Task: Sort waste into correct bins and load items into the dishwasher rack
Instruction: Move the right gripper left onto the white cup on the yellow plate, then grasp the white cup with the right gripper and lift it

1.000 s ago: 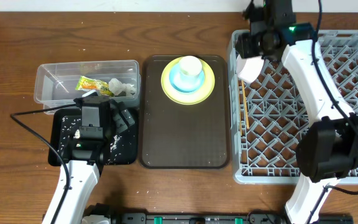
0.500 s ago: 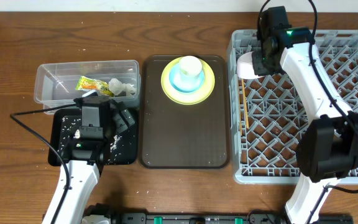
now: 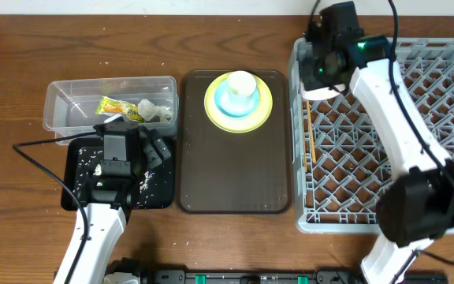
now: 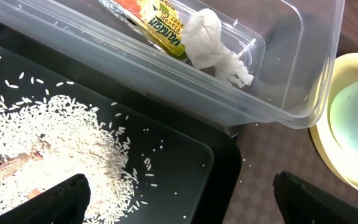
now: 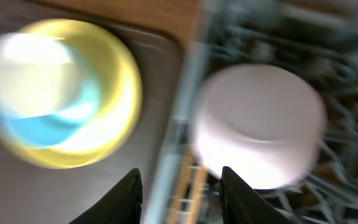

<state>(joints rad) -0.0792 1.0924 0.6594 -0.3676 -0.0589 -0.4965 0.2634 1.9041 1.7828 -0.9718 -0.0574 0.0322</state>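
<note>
Overhead view: a large square grey plastic dishwasher rack (image 3: 416, 142) fills the right side of the wooden worktop. The right gripper (image 3: 319, 72) hangs over the rack's far left corner. In the blurred right wrist view its fingers are spread with nothing pinched, and a white bowl (image 5: 260, 127) sits upside down in the rack just beyond them. Two thin wooden chopsticks (image 3: 309, 142) lie along the rack's left wall. At the centre, a large brown serving tray (image 3: 235, 173) carries a yellow-green plate (image 3: 213, 106) at its far end, with a light blue bowl (image 3: 225, 101) on the plate and a small white cup (image 3: 242, 83) in the bowl. Toward the left edge, a clear rectangular plastic tub (image 3: 61, 106) holds an orange-and-green snack wrapper (image 3: 118, 106) and a crumpled white tissue (image 3: 158, 113), which touch each other. Just nearer the front edge, a shallow black rectangular tray (image 3: 77, 197) holds loose white rice-like scraps (image 4: 61, 143). The left gripper (image 3: 120, 154) hovers above this tray, fingers wide apart and empty.
</note>
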